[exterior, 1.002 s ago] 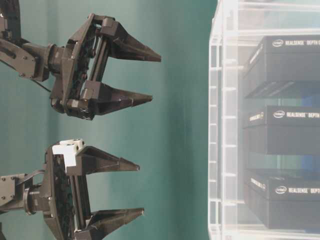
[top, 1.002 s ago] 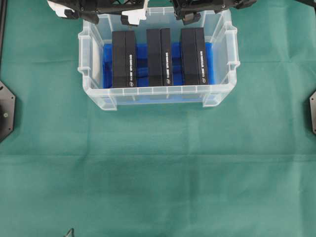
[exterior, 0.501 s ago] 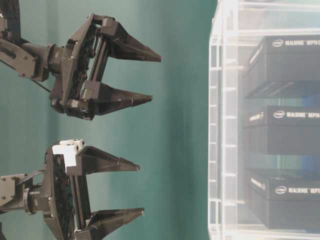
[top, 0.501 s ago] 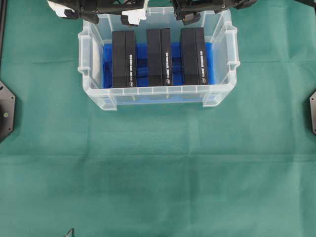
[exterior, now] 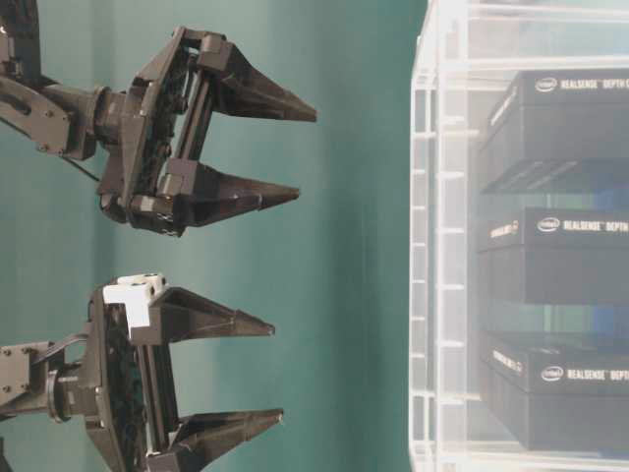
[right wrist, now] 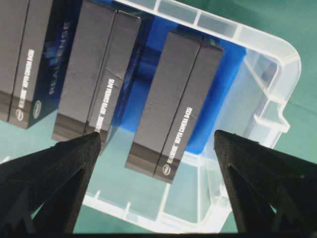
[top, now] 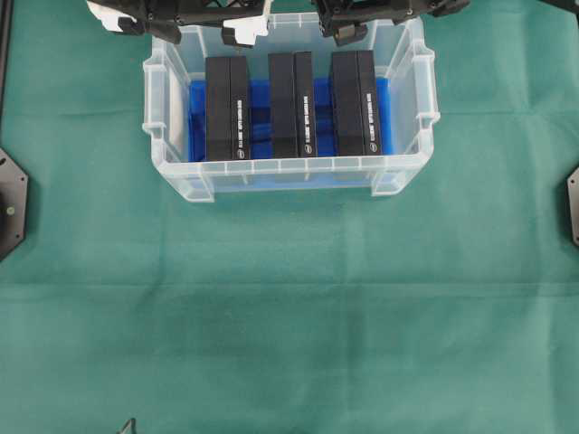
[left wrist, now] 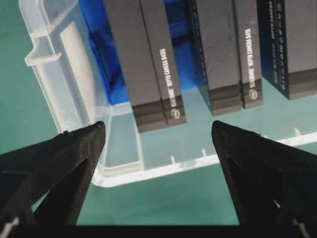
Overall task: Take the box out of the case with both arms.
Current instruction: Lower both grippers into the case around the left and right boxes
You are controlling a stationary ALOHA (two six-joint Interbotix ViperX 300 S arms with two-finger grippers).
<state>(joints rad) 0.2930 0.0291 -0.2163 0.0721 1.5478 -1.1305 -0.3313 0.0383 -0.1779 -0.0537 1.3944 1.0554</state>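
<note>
Overhead, both arms (top: 181,11) are cut off by the top edge. Below the left gripper (left wrist: 156,134), the third box (left wrist: 292,44) runs off the picture's right edge.

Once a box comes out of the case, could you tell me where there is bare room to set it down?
The green cloth in front of the case lies bare from the left mount to the right. Inside it is crowded: three black RealSense boxes stand side by side, with narrow blue-floored gaps between.
</note>
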